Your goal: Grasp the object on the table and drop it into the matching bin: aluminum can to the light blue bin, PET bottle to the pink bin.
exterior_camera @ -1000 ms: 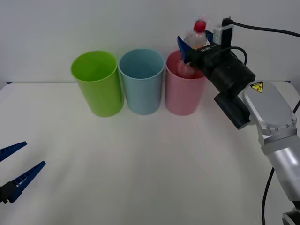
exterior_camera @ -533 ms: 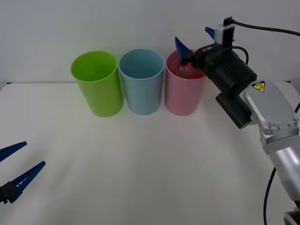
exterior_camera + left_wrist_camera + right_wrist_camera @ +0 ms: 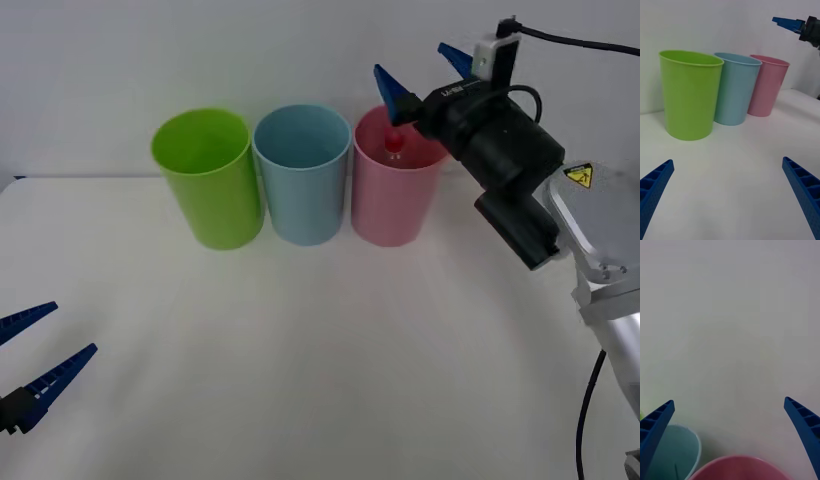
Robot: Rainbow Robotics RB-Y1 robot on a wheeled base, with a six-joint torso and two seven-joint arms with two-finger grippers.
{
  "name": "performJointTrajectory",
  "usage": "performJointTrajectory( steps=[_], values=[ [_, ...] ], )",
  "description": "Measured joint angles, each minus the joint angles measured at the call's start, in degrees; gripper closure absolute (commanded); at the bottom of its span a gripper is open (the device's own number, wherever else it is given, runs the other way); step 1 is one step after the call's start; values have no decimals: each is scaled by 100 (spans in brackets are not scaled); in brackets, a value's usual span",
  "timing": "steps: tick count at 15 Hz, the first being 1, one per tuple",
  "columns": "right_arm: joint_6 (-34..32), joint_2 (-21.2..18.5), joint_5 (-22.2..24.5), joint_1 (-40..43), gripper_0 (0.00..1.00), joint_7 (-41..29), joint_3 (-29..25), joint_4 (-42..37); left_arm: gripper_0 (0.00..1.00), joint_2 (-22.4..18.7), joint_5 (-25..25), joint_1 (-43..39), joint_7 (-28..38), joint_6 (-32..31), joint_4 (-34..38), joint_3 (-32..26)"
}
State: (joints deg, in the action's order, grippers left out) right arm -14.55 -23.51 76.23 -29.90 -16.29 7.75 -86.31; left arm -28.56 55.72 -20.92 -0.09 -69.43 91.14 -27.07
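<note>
The tabletop (image 3: pixel 300 350) is plain white and runs back to a pale bare wall. Three cups stand upright in a row near its far edge: a green bin (image 3: pixel 205 178) on the left, the blue bin (image 3: pixel 302 172) in the middle and the pink bin (image 3: pixel 393 180) on the right. The green and blue bins look to be touching or nearly so, and so do the blue and pink ones.

The bottle (image 3: pixel 395 146) is inside the pink bin; its red cap shows just below the rim, and the rest is hidden by the wall of the cup.

The right pincer (image 3: pixel 425 75) hovers above the pink bin's mouth, its two blue fingers spread wide with nothing between them. Its black wrist housing and a cable stand to the right of the bin and cover part of that rim in the front view. In the right wrist view the pink rim lies between the open fingers.

The left pincer (image 3: pixel 35 355) sits low at the near left of the tabletop, well apart from the bins, fingers open and empty.

A second ago the right pincer was clamped on the bottle, held upright over the pink bin with the cap above the fingers. Half a second ago the fingers had parted and the bottle was dropping in. The right pincer has since risen a little, and the left one has not moved.
</note>
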Motion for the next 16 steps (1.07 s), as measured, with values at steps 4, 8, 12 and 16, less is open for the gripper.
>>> performJointTrajectory(
  steps=[4,8,12,16],
  values=[
    [-269,-616,-894,639,0,-40,-3,-1041,0,0,0,0,0,0,1,0],
    [-960,-1195,-1587,1894,0,-29,-500,-2270,0,0,0,0,0,0,0,0],
    [-2663,-899,-1611,3292,0,-29,-1660,-2872,0,0,0,0,0,0,0,0],
    [-4114,-583,-1540,4396,0,92,-2456,-2971,0,0,0,0,0,0,0,0]
  ],
)
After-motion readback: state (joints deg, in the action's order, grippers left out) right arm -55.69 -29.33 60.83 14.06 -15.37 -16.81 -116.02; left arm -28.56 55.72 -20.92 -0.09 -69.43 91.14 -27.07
